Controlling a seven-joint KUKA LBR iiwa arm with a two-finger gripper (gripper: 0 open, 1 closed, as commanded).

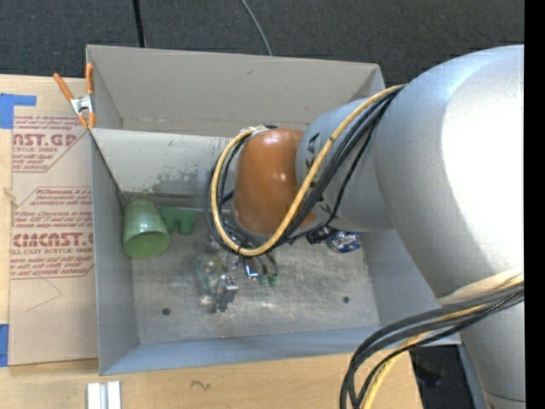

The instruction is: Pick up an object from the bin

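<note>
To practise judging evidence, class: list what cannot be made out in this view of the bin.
Camera view:
Under the arm: most of the blue-and-white thing, kind unclear.
Too small to name: the dark green thing beside the light green cup.
Behind the orange wrist cover: the bin floor there.
At the gripper: whatever lies there, too small.
</note>
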